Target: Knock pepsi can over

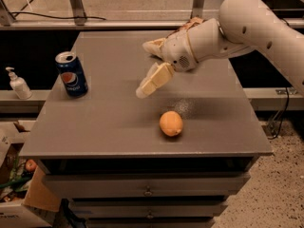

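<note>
I have the arm (259, 25) stretched in from the upper right of the camera view, its thick white link sloping down toward the left. The wrist (199, 44) section narrows and bends so that it points down and to the left, with a small perforated patch on the side facing me. From it the beige gripper (146, 88) hangs at a slant, tip lowest and furthest left, held above the middle of the counter (109, 122), clear of its surface as far as I can see.
</note>
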Robot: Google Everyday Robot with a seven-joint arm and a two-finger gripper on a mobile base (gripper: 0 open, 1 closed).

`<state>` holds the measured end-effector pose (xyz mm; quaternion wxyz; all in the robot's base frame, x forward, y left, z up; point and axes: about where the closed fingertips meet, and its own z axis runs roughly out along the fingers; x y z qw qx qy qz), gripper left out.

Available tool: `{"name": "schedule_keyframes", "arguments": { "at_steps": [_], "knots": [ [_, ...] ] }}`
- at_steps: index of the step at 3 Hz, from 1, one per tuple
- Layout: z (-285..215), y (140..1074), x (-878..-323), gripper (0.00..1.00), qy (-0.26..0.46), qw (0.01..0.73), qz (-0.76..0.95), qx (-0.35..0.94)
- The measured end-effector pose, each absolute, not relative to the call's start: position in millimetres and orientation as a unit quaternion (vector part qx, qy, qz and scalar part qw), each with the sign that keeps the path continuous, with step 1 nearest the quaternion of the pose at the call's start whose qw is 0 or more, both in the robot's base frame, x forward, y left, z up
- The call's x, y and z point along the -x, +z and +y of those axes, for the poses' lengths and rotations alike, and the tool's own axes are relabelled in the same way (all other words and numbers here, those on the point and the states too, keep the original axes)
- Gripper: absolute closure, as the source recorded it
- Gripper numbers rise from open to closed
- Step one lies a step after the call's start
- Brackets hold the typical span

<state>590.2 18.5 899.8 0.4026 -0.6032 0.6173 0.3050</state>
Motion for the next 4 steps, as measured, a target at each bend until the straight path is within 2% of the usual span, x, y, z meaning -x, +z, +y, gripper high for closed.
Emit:
{"name": "schedule_keyframes", "arguments": {
  "at_steps": [2, 4],
  "knots": [
    [79.5, 909.6, -556.0, 0.0, 0.357, 0.385, 0.565, 0.636],
    [88.3, 905.2, -555.4, 0.0, 0.379, 0.403, 0.559, 0.618]
  ]
}}
